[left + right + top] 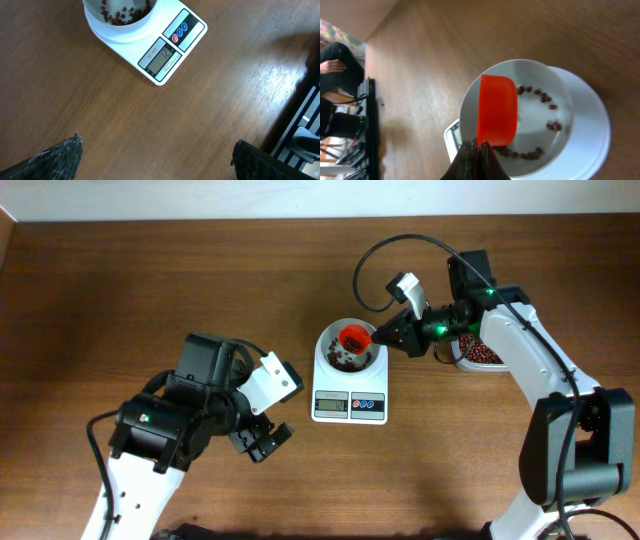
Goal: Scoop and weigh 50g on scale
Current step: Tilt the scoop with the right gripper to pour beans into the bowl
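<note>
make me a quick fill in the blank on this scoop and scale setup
1. The right gripper is shut on the handle of a scoop coloured ____.
2. The left gripper hangs over bare table with its jaws ____.
3. The scale has three round buttons, two blue and one ____.
4. The beans lie in a white bowl standing on the ____.
Missing words: orange; open; red; scale.

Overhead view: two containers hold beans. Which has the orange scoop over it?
The round white bowl on the scale, under the orange scoop; the clear tub lies farther right.
</note>
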Action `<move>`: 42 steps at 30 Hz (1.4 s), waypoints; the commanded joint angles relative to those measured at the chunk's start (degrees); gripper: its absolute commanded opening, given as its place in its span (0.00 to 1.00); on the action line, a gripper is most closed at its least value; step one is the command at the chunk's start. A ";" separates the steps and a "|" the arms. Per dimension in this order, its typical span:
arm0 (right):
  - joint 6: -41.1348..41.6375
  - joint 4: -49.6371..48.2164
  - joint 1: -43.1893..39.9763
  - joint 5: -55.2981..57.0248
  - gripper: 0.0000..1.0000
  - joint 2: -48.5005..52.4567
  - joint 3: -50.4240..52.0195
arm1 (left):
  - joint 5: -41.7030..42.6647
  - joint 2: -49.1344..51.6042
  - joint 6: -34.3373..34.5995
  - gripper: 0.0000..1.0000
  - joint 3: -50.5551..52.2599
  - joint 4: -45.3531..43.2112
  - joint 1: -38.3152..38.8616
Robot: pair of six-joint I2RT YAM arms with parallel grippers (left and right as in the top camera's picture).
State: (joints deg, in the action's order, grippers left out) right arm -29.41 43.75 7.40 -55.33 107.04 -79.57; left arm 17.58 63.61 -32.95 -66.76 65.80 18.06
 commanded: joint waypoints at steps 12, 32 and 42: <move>-2.58 0.81 0.96 -0.17 0.04 -5.07 0.11 | 0.20 -0.63 0.74 0.99 -1.01 0.07 -0.24; -2.54 -1.14 10.34 26.27 0.04 -10.12 0.11 | 0.20 -0.63 0.74 0.99 -1.01 0.07 -0.24; -2.54 -1.14 10.34 26.88 0.04 -14.10 -0.04 | 0.20 -0.63 0.74 0.99 -1.01 0.07 -0.24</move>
State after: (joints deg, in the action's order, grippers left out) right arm -31.66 42.83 17.47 -29.32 95.64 -79.57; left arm 17.58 63.61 -32.97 -66.76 65.82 18.06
